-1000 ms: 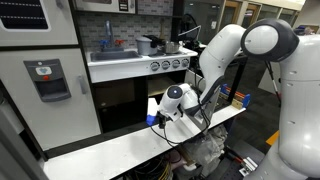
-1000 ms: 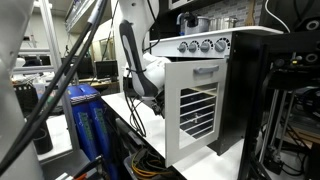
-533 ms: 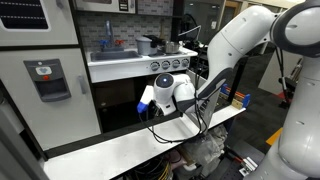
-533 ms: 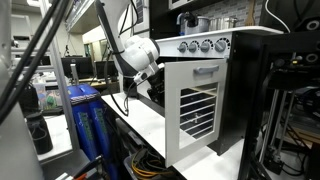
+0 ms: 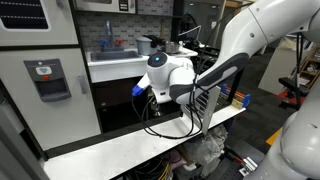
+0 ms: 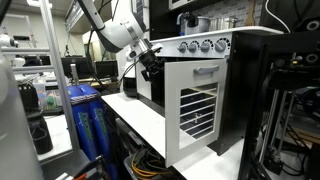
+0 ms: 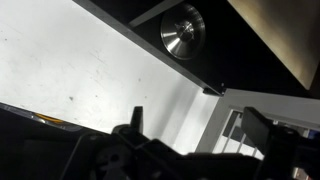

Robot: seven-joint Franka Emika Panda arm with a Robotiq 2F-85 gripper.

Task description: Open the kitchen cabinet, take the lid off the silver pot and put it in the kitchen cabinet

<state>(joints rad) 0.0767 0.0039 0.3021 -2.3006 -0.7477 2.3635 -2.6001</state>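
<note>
1. Wrist view: jaws gape wide, empty, just beside the cabinet door (image 7: 255,125).
2. In an exterior view that door (image 6: 195,112) stands open, and the arm (image 6: 120,32) has risen from beside it to the height of the knobs (image 6: 198,45).
3. Pot (image 6: 197,23) sits above the door; its lid, too small to discern, likely gets picked up next.

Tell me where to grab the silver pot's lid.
Probably take the lid at its top centre, coming straight down: it presumably lies flat on the silver pot up on the counter, though it is too small to discern. Any knob is also too small to see here.
</note>
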